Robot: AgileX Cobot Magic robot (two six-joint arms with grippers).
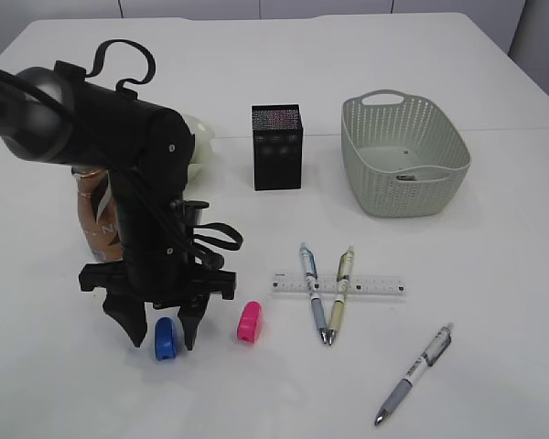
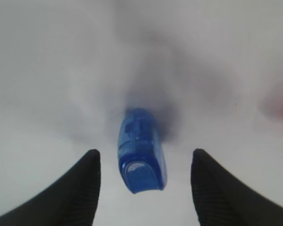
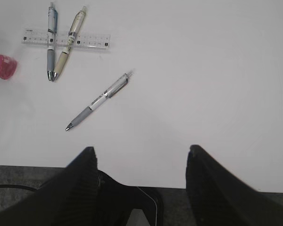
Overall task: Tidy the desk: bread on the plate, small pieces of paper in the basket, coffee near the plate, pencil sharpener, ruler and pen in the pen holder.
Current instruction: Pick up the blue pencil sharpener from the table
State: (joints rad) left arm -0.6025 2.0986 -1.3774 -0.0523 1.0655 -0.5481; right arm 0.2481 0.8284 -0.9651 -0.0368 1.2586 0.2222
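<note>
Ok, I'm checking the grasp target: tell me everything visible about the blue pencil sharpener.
The blue pencil sharpener is a small, rounded, translucent blue plastic piece, glossy, with a darker inner part showing through. It lies flat on the white desk, between the open fingers of the left end effector, apart from both. A pink sharpener lies beside it, not touching.

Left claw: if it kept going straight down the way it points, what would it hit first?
Probably the blue sharpener, lying between the open left claw's fingers; if they straddle it, they'd meet the desk instead.
</note>
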